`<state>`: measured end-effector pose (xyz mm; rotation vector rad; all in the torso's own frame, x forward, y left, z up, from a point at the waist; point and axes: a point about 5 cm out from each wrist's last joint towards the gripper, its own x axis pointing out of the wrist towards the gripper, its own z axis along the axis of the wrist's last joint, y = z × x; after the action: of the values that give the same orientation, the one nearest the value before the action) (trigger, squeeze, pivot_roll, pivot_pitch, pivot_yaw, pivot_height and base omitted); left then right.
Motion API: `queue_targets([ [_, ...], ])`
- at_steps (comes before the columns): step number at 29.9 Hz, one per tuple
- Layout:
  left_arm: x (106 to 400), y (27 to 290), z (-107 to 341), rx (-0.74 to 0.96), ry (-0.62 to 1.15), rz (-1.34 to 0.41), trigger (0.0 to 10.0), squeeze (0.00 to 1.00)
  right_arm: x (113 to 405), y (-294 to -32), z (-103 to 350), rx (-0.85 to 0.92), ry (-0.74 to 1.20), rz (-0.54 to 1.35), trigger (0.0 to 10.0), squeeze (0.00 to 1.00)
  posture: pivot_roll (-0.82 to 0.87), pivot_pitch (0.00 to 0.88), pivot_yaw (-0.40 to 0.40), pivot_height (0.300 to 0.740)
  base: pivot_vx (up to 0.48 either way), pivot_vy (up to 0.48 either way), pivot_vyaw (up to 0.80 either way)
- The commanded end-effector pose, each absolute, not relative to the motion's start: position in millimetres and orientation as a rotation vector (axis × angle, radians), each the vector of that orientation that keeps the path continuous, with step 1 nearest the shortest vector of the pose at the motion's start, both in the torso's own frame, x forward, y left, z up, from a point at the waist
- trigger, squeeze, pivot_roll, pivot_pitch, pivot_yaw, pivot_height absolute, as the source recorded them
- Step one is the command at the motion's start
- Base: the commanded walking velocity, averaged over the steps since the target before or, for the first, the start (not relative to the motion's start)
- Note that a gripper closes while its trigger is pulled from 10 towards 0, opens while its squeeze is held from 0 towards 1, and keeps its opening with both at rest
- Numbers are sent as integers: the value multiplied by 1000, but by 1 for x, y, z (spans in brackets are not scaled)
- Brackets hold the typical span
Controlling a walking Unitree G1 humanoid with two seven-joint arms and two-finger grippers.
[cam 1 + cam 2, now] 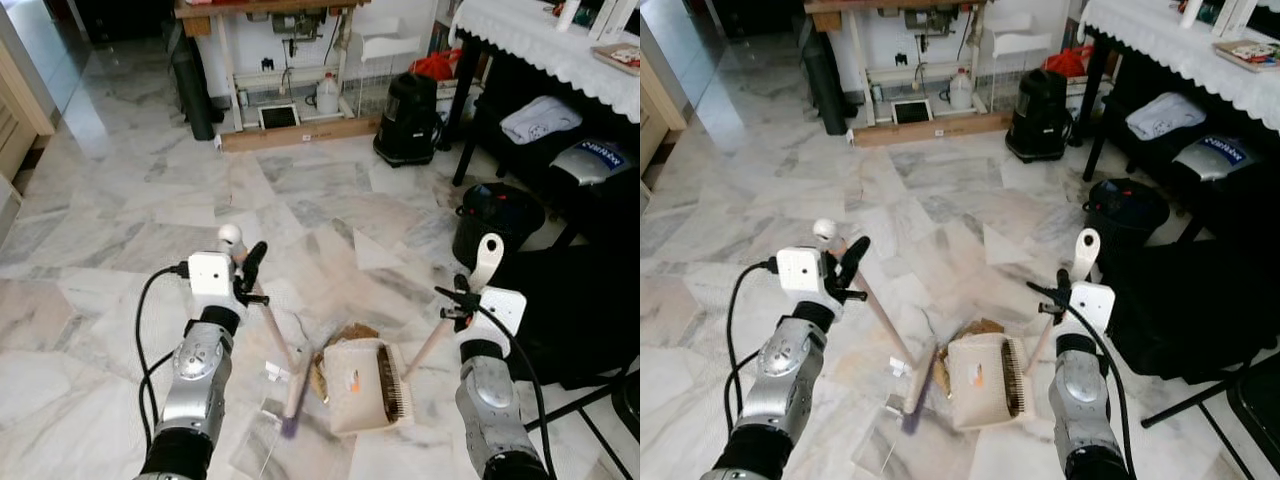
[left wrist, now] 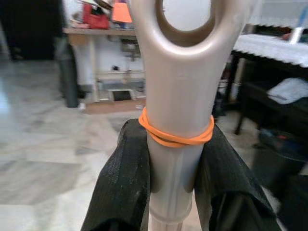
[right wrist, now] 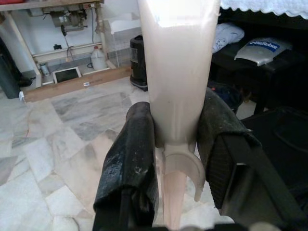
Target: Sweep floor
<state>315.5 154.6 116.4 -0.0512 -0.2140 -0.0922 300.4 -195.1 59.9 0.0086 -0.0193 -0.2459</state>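
Observation:
My left gripper [image 1: 248, 272] is shut on the beige broom handle [image 1: 268, 320], just below its rounded end. The handle slants down to the brush head [image 1: 292, 400] on the marble floor. In the left wrist view the black fingers [image 2: 124, 183] clamp the handle [image 2: 175, 96] under an orange rubber band [image 2: 176, 136]. My right gripper [image 1: 458, 305] is shut on the dustpan handle [image 1: 485, 262]. The cream dustpan [image 1: 362, 385] rests on the floor right of the brush, with brown debris [image 1: 347, 333] at its far edge. Small paper scraps [image 1: 272, 372] lie by the brush. The right wrist view has both fingers [image 3: 127, 163] pressed against the handle [image 3: 178, 72].
A black bin [image 1: 497, 222] and a dark bag [image 1: 585, 310] stand close on the right, in front of a table with a white lace cloth [image 1: 545, 45]. A black appliance [image 1: 408, 118] and a sewing-machine table [image 1: 270, 25] are at the back. Open marble floor lies ahead and left.

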Motion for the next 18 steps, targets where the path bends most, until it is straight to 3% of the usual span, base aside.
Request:
queue_targets([
  [1, 314, 161, 133, 9, -307, -69, 10000, 0, 307, -193, 74, 45, -81, -247, 10000, 0, 49, 0, -17, 740, 0, 0, 0],
  [18, 309, 161, 118, 46, -279, -25, 10000, 0, 308, -177, 74, 41, -66, -196, 10000, 0, 55, 0, -23, 740, 0, 0, 45],
])
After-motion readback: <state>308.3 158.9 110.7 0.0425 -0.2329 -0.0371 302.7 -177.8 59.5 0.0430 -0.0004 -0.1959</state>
